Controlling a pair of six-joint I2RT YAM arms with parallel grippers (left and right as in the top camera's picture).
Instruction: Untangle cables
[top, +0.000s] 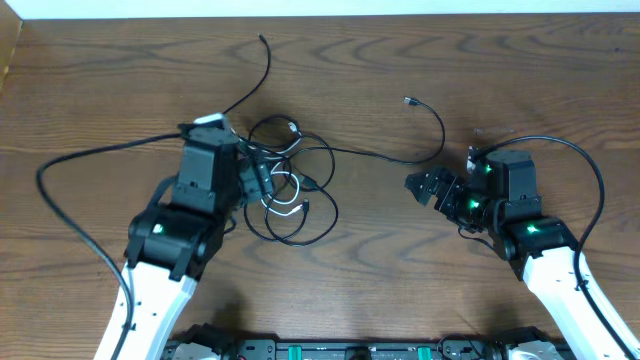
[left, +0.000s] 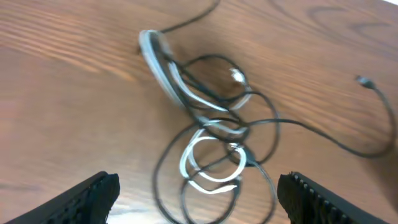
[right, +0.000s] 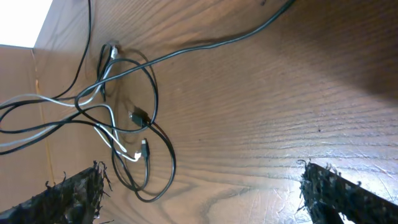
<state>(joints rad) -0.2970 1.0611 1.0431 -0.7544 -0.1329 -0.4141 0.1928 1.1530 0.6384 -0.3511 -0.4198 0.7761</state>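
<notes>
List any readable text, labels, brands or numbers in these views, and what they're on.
None readable in any view.
The cables: no visible print, and their plug ends are too small to tell.
The table: bare wood grain only.
The left arm and right arm: green lights, no lettering visible.

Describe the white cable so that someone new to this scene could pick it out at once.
Start at the wooden table and find the knot of cables lying just left of its middle. Within that knot sits the white cable, curled into small loops. It is the only pale cord there; the black cords looping around it are all dark.
</notes>
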